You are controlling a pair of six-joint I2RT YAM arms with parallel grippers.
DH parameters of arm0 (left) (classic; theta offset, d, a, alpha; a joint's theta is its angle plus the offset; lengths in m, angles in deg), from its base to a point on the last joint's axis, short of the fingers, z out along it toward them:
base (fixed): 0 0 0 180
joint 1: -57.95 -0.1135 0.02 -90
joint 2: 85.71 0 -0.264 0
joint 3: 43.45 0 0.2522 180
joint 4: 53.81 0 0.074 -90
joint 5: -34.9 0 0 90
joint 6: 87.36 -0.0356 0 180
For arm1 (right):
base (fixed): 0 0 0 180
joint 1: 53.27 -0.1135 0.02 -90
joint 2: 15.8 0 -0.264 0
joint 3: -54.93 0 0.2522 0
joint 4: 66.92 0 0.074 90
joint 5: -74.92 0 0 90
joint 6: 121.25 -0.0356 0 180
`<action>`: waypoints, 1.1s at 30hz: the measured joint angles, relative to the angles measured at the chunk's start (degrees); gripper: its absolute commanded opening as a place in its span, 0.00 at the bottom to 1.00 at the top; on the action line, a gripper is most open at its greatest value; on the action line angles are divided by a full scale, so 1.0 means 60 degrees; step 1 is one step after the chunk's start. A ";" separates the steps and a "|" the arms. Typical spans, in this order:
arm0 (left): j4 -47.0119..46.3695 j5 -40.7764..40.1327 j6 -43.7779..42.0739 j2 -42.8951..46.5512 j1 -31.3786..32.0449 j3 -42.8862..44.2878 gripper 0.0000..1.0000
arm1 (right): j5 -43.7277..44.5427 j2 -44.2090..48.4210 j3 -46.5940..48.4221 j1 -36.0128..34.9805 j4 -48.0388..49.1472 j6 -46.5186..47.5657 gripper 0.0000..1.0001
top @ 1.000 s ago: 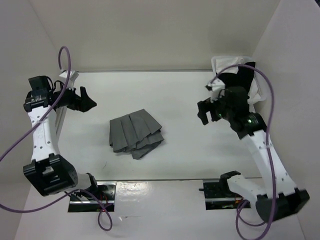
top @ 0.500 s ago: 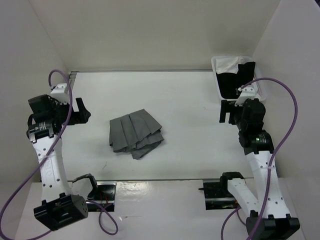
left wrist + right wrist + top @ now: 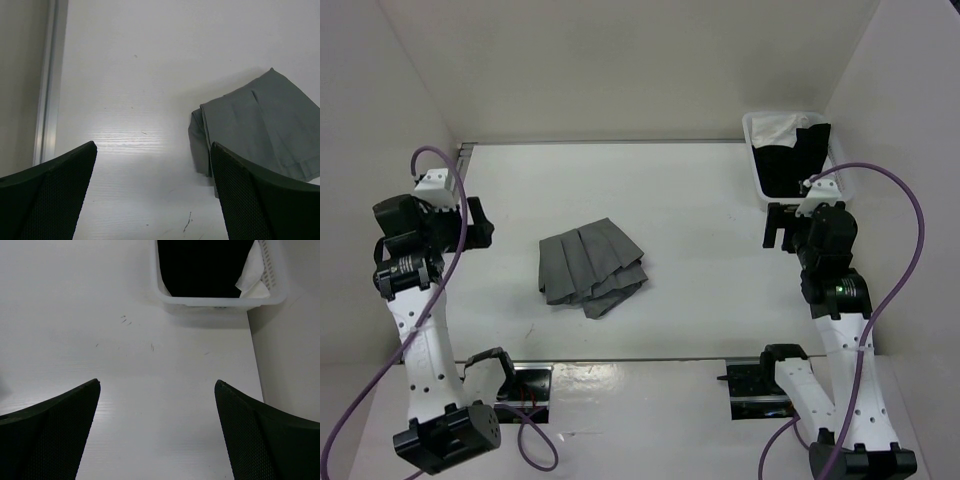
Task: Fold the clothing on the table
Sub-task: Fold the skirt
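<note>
The clothing (image 3: 592, 265), a grey pleated skirt, lies folded into a compact bundle near the middle of the white table (image 3: 690, 200). Its corner (image 3: 255, 125) shows at the right of the left wrist view. My left gripper (image 3: 478, 224) hovers open at the table's left side, well clear of the skirt, nothing between its fingers (image 3: 55, 190). Over at the right my right gripper (image 3: 776, 226) is also open and empty above bare tabletop, just in front of the basket; its fingers (image 3: 260, 435) frame only white surface.
A small white plastic basket (image 3: 756, 172) at the back right corner holds a black garment (image 3: 790, 160) and a white one (image 3: 780, 127); its near wall (image 3: 215, 301) shows in the right wrist view. A metal rail (image 3: 47, 85) runs along the table's left edge. White walls enclose the table.
Both arms have pulled back toward the table's sides: the left gripper moved nearer the left edge, the right gripper swung right and away from the middle. The skirt has not moved.
</note>
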 measured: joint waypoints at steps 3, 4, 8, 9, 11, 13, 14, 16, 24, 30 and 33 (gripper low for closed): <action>-0.0135 -0.0386 0.0022 0.0419 0.0000 -0.0062 1.00 | 0.0022 0.0000 0.0000 0.0000 0.0004 0.0000 0.99; -0.0164 -0.0499 0.0025 0.0528 0.0000 -0.0069 1.00 | 0.0044 0.0000 0.0000 0.0000 0.0004 0.0000 0.99; -0.0229 -0.0900 0.0025 0.0787 0.0000 -0.0080 1.00 | 0.0113 0.0018 0.0000 0.0058 0.0007 0.0004 0.99; -0.0240 -0.0980 0.0025 0.0790 0.0000 -0.0080 1.00 | 0.0113 0.0029 0.0000 0.0066 0.0007 0.0004 0.99; -0.0259 -0.1104 0.0025 0.0783 0.0000 -0.0084 1.00 | 0.0113 0.0066 0.0000 0.0069 0.0007 0.0004 0.99; -0.0266 -0.1169 0.0025 0.0780 0.0000 -0.0102 1.00 | 0.0095 0.0109 0.0000 0.0069 0.0004 0.0015 0.99; -0.0277 -0.1198 0.0025 0.0780 0.0000 -0.0109 1.00 | 0.0091 0.0127 0.0000 0.0069 0.0007 0.0025 0.99; -0.0277 -0.1231 0.0025 0.0780 0.0000 -0.0120 1.00 | 0.0087 0.0138 0.0000 0.0069 0.0007 0.0033 0.99; -0.0280 -0.1260 0.0025 0.0783 0.0000 -0.0124 1.00 | 0.0091 0.0138 0.0000 0.0069 0.0007 0.0076 0.99; -0.0280 -0.1257 0.0025 0.0790 0.0000 -0.0124 1.00 | 0.0091 0.0138 0.0000 0.0069 0.0007 0.0076 0.99; -0.0280 -0.1239 0.0025 0.0790 0.0000 -0.0124 1.00 | 0.0091 0.0138 0.0000 0.0073 0.0007 0.0076 0.99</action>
